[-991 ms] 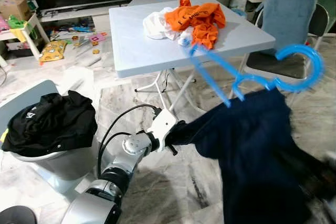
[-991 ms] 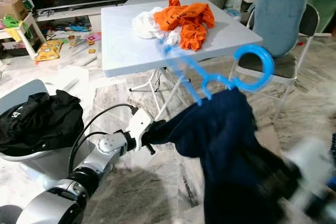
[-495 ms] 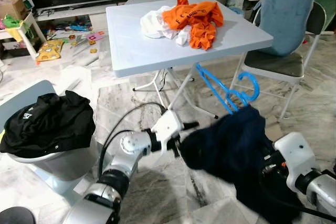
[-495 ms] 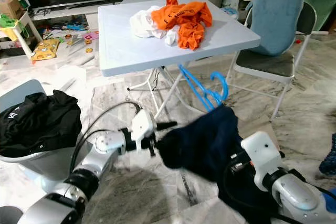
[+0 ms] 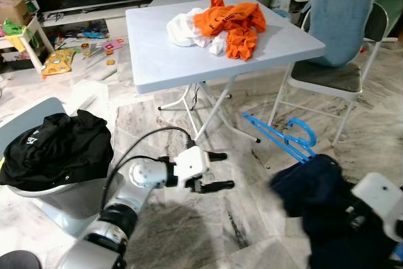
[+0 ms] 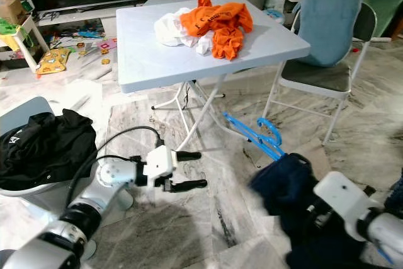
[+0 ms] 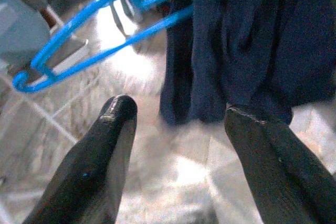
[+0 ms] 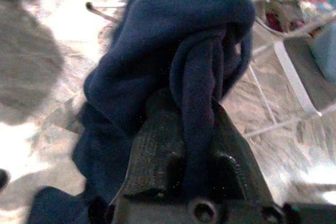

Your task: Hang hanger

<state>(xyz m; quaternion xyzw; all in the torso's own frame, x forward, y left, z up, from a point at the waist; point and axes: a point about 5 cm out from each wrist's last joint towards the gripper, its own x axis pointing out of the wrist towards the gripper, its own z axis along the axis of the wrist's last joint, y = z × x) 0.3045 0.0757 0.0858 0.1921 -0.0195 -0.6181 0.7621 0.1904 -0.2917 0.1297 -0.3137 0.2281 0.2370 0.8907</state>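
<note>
The right pincer (image 8: pixel 197 145) is clamped on a bunched navy fleece garment (image 5: pixel 315 187), held low over the marble floor (image 5: pixel 239 225) beside the folding chair (image 5: pixel 340 36). The blue plastic hanger (image 5: pixel 280 137) sticks out of the garment's top, tilted towards the tabletop (image 5: pixel 170 61), where orange and white clothes (image 5: pixel 217 23) lie heaped. The left pincer (image 5: pixel 217 169) hovers spread wide and holding nothing — well apart from the cloth. To hang it well, the free pincer would likely need to take the hanger near its hook, so the fleece drops straight — a grip on cloth alone risks the hanger slipping out.
</note>
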